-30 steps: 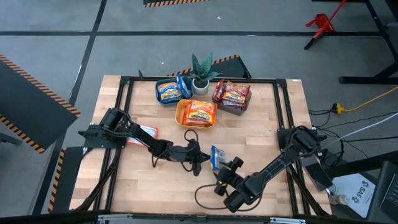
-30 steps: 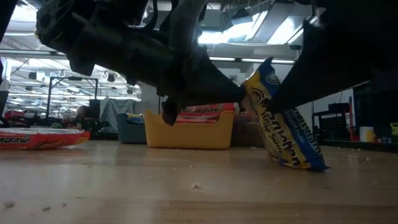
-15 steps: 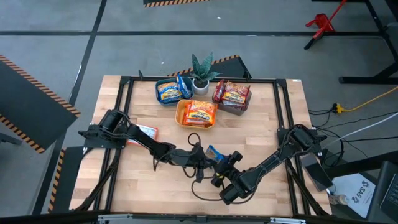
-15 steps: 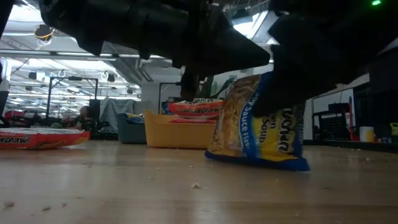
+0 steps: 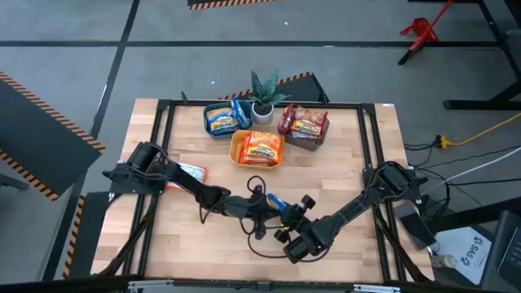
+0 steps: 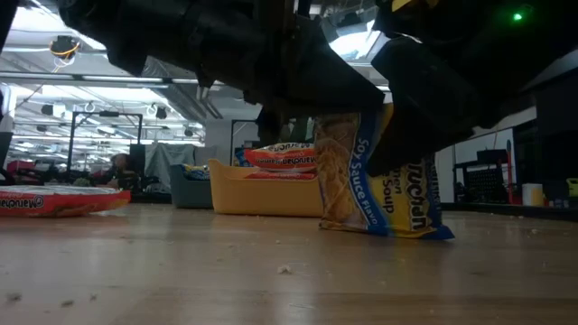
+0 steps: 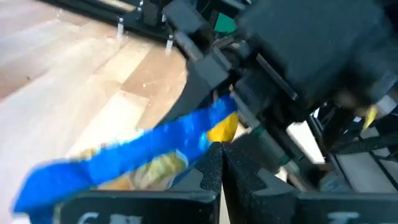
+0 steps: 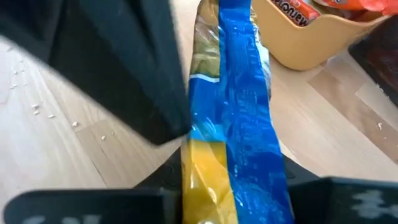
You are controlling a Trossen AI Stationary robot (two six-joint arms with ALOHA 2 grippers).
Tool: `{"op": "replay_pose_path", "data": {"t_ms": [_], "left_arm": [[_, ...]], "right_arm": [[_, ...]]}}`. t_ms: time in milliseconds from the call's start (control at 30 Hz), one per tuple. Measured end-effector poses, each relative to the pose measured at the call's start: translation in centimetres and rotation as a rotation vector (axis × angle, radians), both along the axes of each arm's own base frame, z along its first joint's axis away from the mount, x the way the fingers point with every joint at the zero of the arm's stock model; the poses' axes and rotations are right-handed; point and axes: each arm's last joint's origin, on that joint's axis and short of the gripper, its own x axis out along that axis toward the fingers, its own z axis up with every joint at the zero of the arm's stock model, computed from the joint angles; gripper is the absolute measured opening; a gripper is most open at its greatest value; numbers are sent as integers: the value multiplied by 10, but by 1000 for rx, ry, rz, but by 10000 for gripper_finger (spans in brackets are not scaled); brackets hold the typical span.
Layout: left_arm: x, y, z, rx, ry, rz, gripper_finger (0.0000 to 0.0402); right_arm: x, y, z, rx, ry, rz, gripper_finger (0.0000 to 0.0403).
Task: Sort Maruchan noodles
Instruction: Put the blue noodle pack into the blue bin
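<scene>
Yellow-and-blue Maruchan packet standing on edge near table centre, lower edge touching the wood, blue seam uppermost. Right gripper closed around it from the near right, 1 finger on each face, packet clamped between them in the right wrist view. Left gripper right beside the same packet on its left side, fingers pressed together with no gap, tips against the packet's blue edge; no hold visible, only contact.

Far side of the table: 3 bins in a cluster, each loaded. Teal bin at far left with yellow-and-blue packets, orange bin in the middle and nearest, with orange packets, grey bin at far right with red-and-white packets. Small potted plant between teal and grey bins.

Left to do, judging from the layout: the gripped packet, most likely bound for the teal bin, plus 1 red-and-white packet lying flat at the left, beside the left arm, well apart from every bin. Mostly sorted, then; 2 packets outstanding as far as visible.
</scene>
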Motion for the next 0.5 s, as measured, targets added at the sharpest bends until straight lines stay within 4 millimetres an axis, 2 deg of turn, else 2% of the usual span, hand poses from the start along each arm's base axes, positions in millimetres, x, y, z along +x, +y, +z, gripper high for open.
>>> {"op": "replay_pose_path", "data": {"t_ms": [133, 233, 367, 500], "left_arm": [[-6, 3, 13, 57, 39, -4, 0], [-15, 8, 32, 108, 80, 0, 0], [-37, 19, 71, 170, 120, 30, 0], [-71, 30, 118, 212, 104, 67, 0]], "right_arm": [[0, 0, 0, -4, 6, 6, 86], [0, 0, 0, -3, 5, 6, 86], [1, -1, 1, -7, -6, -1, 86], [13, -7, 9, 16, -39, -34, 86]]}}
